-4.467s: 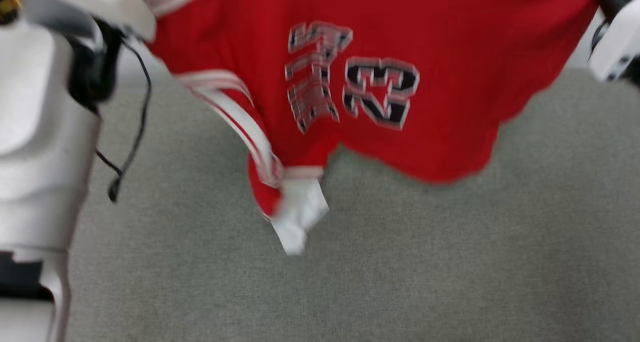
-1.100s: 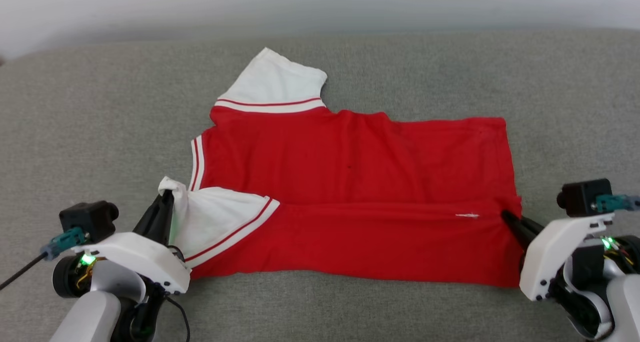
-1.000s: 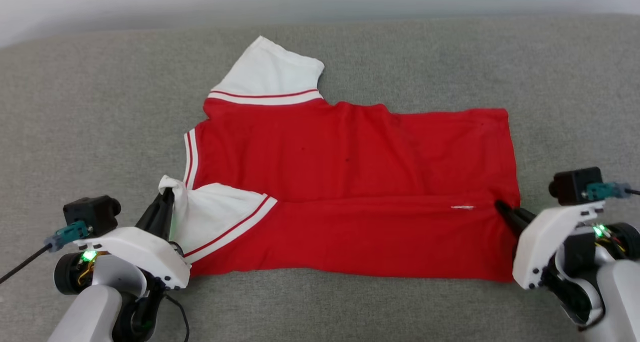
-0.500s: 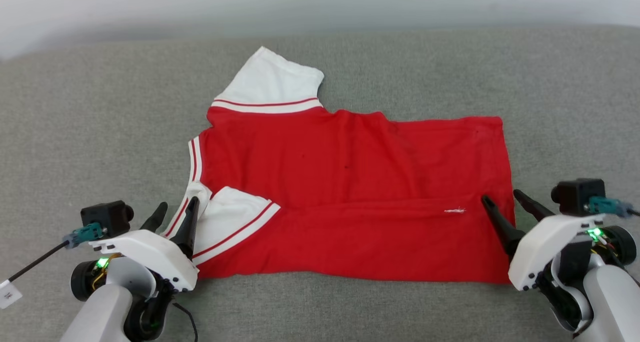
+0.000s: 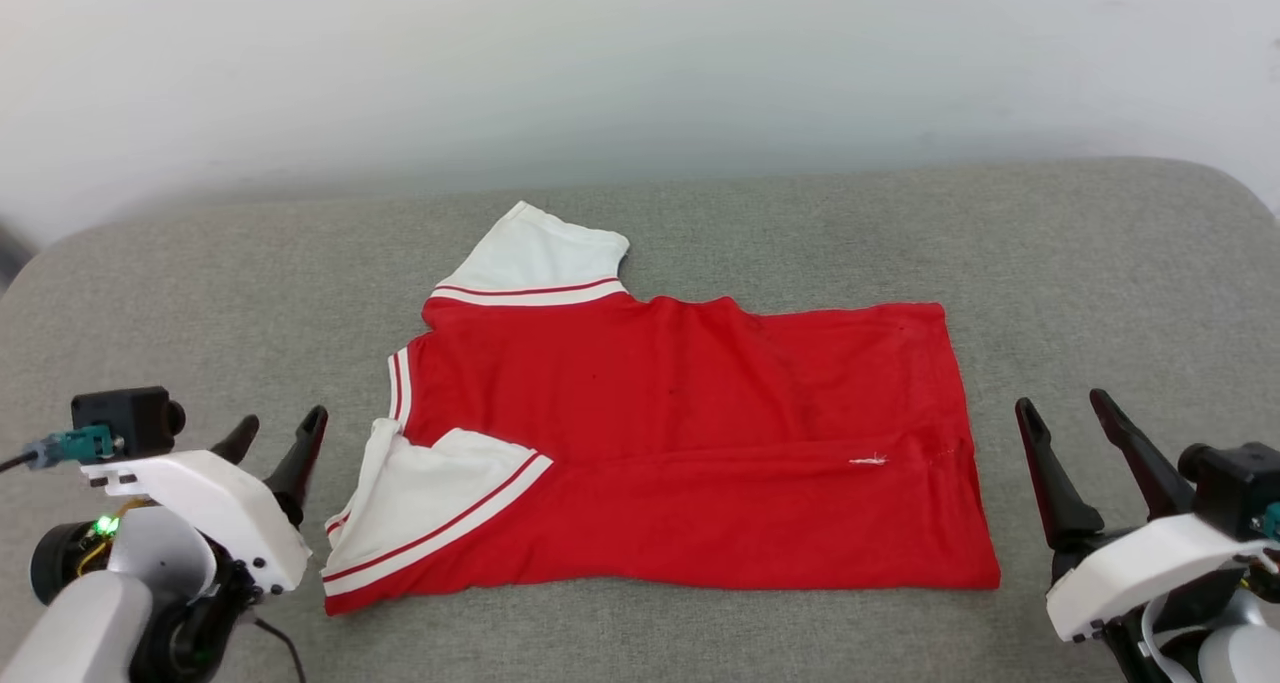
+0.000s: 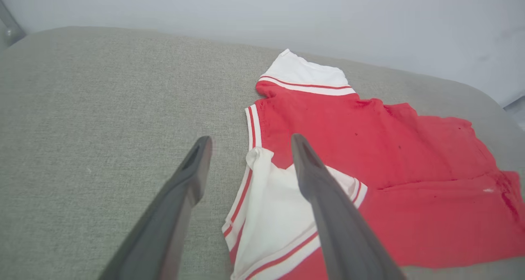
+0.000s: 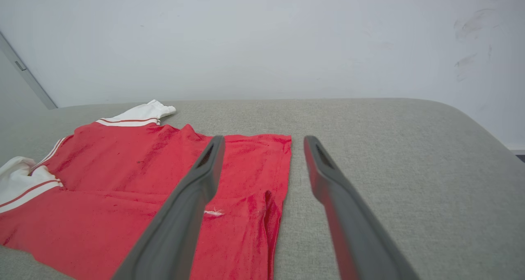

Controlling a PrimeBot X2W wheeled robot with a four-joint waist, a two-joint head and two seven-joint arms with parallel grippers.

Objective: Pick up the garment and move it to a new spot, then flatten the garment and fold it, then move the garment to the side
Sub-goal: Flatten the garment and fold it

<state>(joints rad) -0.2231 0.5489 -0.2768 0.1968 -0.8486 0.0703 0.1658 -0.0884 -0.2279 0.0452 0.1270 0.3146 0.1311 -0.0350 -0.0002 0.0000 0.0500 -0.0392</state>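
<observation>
The garment (image 5: 690, 433), a red shirt with white sleeves and striped trim, lies flat on the grey cushion, its near strip folded over the body. One white sleeve (image 5: 545, 253) points away at the far left; the other (image 5: 425, 508) lies folded on the near left. My left gripper (image 5: 278, 435) is open, lifted just left of that sleeve and clear of it. My right gripper (image 5: 1065, 411) is open too, to the right of the hem edge. The garment (image 6: 369, 165) lies beyond the left fingers, and the hem of the garment (image 7: 250, 190) shows between the right ones.
The grey cushioned surface (image 5: 200, 293) stretches wide on both sides of the shirt and ends at a rounded far edge against a pale wall (image 5: 640, 63). A black cable (image 5: 275, 648) hangs off my left wrist.
Both grippers opened and let go of the shirt, then drew back and outward from its near corners. The near white sleeve dropped flat. The head view tilted up, showing more wall.
</observation>
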